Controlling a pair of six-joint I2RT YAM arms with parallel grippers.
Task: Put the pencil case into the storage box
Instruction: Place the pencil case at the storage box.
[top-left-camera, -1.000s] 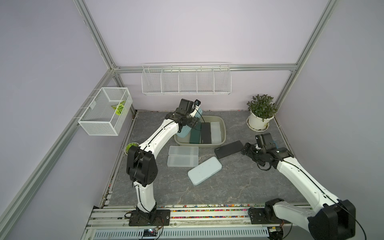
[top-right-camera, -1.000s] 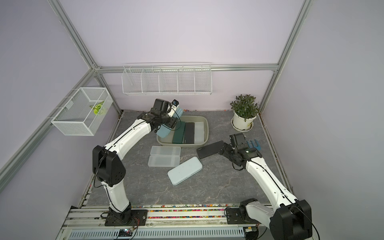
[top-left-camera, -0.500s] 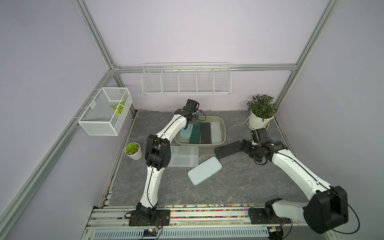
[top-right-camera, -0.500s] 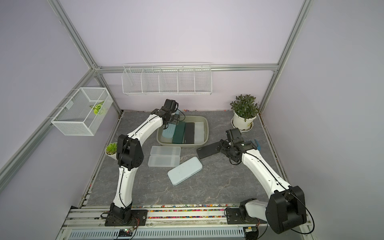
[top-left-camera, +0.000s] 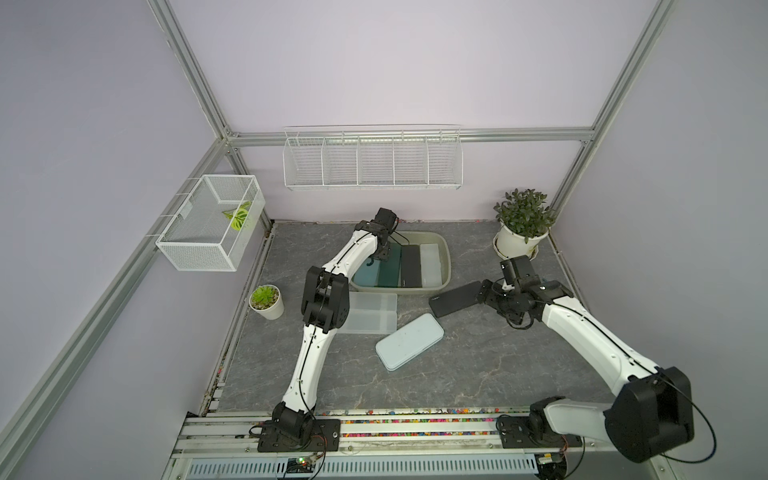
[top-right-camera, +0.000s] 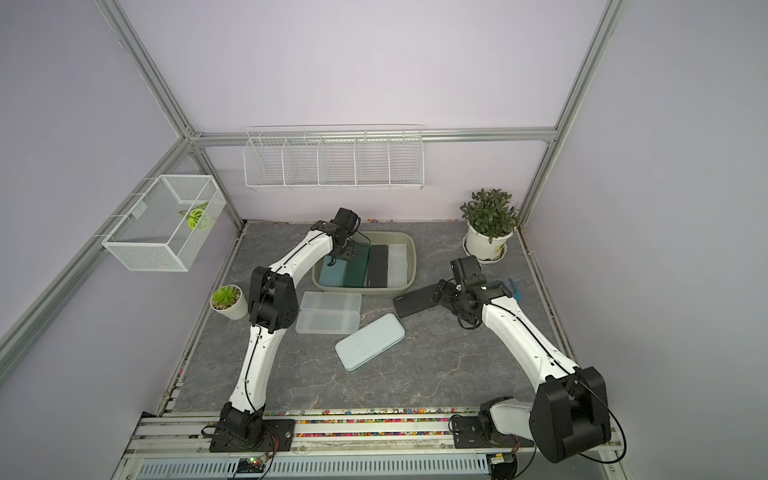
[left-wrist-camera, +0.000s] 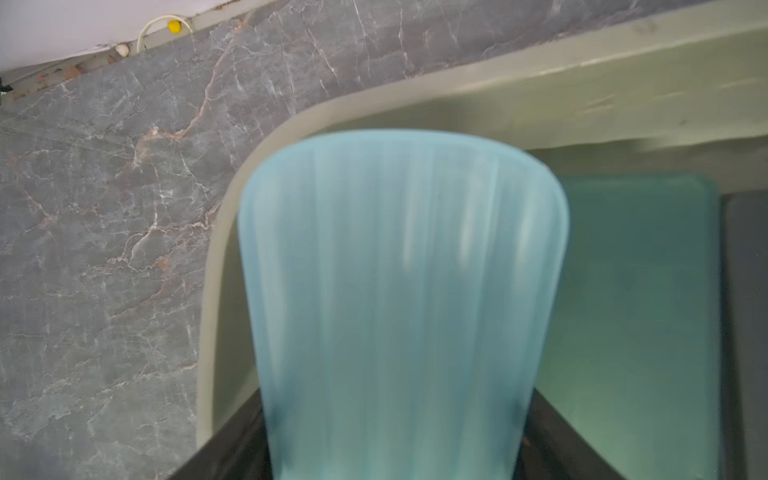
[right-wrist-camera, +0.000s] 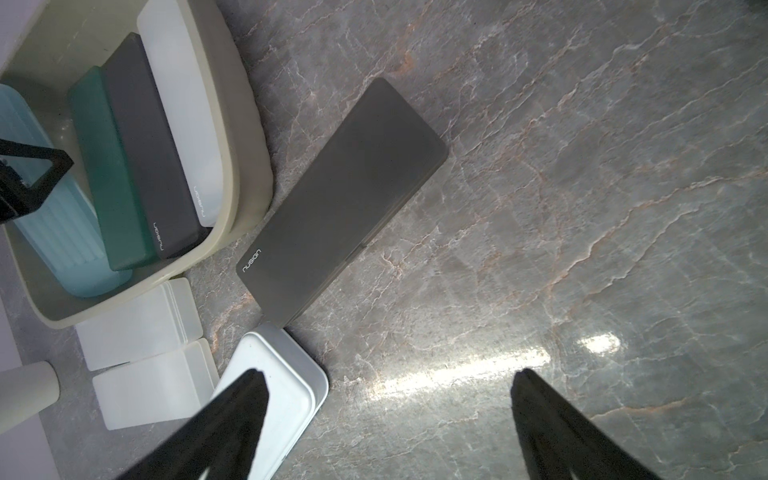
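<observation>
Pencil case (left-wrist-camera: 399, 291) in work, light blue and ribbed, is inside the storage box (top-left-camera: 448, 270), against the wall nearest the left arm. The blurred left wrist view does not show whether it rests flat.

The storage box stands at the back of the surface (top-left-camera: 498, 365). It also contains a dark green case (top-left-camera: 389, 272), a dark grey case (top-left-camera: 411, 270) and a translucent white case (top-left-camera: 430, 266), side by side.

Judgement: this placement is nearly complete, with release and withdrawal remaining.

Not yet stowed, on the surface:
- a pale flat case (top-left-camera: 409, 340);
- two translucent cases (top-left-camera: 372, 306) just in front of the box;
- a second dark grey case (top-left-camera: 455, 298) near the box's front corner.

The jaws of the left gripper (top-left-camera: 382, 255) are closed across the width of the pencil case.

The jaws of the right gripper (right-wrist-camera: 390, 415) stand wide apart and empty, near the second dark grey case without touching it.
</observation>
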